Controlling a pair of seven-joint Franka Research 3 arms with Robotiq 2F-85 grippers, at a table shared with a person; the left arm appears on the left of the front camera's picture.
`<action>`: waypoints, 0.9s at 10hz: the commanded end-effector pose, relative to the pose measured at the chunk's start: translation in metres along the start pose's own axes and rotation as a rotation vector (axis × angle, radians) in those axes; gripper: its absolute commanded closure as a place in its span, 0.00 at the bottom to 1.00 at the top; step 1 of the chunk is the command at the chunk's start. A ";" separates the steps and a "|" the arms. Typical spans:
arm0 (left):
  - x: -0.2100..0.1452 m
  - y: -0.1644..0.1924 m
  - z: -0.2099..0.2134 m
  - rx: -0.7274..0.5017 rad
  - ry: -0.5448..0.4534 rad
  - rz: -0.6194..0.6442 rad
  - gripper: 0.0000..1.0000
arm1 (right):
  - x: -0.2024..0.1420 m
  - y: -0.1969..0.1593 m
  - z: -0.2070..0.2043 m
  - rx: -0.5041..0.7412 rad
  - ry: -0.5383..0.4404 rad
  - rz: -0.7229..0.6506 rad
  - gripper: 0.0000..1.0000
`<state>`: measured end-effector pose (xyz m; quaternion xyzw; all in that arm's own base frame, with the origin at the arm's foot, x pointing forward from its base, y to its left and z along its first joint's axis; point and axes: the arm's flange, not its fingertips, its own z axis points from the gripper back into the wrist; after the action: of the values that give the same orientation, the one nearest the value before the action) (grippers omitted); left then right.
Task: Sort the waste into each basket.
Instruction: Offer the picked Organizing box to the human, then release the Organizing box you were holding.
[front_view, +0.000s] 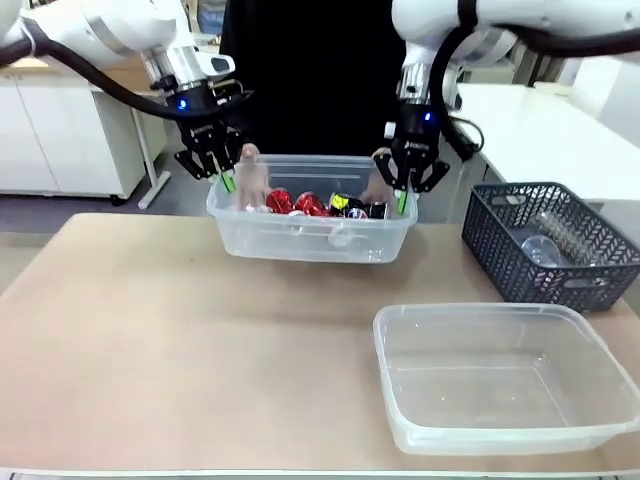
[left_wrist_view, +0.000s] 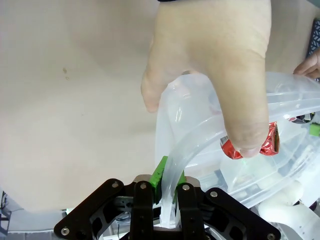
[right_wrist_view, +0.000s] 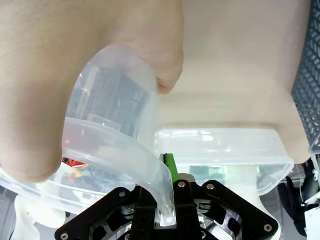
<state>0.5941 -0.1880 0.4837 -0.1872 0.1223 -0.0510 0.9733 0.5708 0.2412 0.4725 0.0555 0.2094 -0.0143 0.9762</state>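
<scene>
A small clear plastic basket (front_view: 300, 243) hangs just above the far middle of the table, with red cans (front_view: 295, 203) and a black can (front_view: 350, 206) inside. My left gripper (front_view: 225, 180) is shut on the rim at its left end, and my right gripper (front_view: 402, 198) is shut on the rim at its right end. A person's hands (front_view: 250, 175) grip both ends too. In the left wrist view my gripper (left_wrist_view: 169, 176) pinches the rim (left_wrist_view: 200, 145) below the hand (left_wrist_view: 215, 50), beside a red can (left_wrist_view: 272, 142). In the right wrist view my gripper (right_wrist_view: 162, 192) clamps the basket wall (right_wrist_view: 120, 135).
A second clear tub (front_view: 500, 320) stands empty at the near right of the table, also in the right wrist view (right_wrist_view: 220, 145). A dark mesh basket (front_view: 500, 235) at the right edge holds a clear bottle (front_view: 540, 248). The person stands close behind the held basket.
</scene>
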 end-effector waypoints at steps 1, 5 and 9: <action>-0.004 -0.002 0.006 -0.003 -0.011 -0.003 0.94 | -0.005 -0.001 0.002 -0.005 -0.003 0.001 0.95; -0.004 -0.002 0.006 -0.003 -0.011 -0.003 0.94 | -0.005 -0.001 0.002 -0.005 -0.003 0.001 0.95; -0.001 -0.002 0.000 0.011 -0.002 -0.006 0.47 | -0.003 0.001 0.003 -0.002 -0.007 0.000 0.50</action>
<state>0.5929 -0.1900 0.4843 -0.1815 0.1211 -0.0547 0.9744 0.5696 0.2416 0.4764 0.0545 0.2060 -0.0140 0.9769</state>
